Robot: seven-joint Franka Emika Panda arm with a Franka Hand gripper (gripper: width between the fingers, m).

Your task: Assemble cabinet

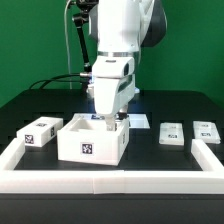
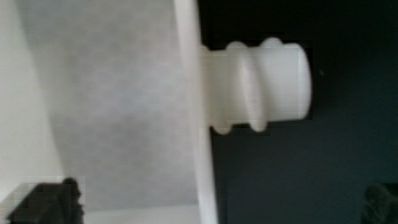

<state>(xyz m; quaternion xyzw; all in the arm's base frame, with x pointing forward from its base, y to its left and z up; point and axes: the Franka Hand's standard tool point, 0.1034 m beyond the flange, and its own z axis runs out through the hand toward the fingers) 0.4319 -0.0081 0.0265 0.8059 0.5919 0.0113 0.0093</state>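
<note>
The cabinet's large hollow white box (image 1: 93,140) stands in the middle of the black table, with a tag on its front. My gripper (image 1: 108,121) is lowered over the box's back right wall. In the wrist view the gripper (image 2: 214,206) is open. Its dark fingertips (image 2: 45,205) stand far apart on either side of the thin white wall (image 2: 192,150) and do not touch it. A white ribbed round peg (image 2: 263,85) sticks out from that wall's outer side. A small tagged block (image 1: 42,131) lies at the exterior view's left.
Two flat tagged white panels (image 1: 173,133) (image 1: 206,131) lie at the exterior view's right. A low white rim (image 1: 110,180) edges the table. A flat white piece (image 1: 137,119) shows behind the box, partly hidden by the arm. Cables hang at the back left.
</note>
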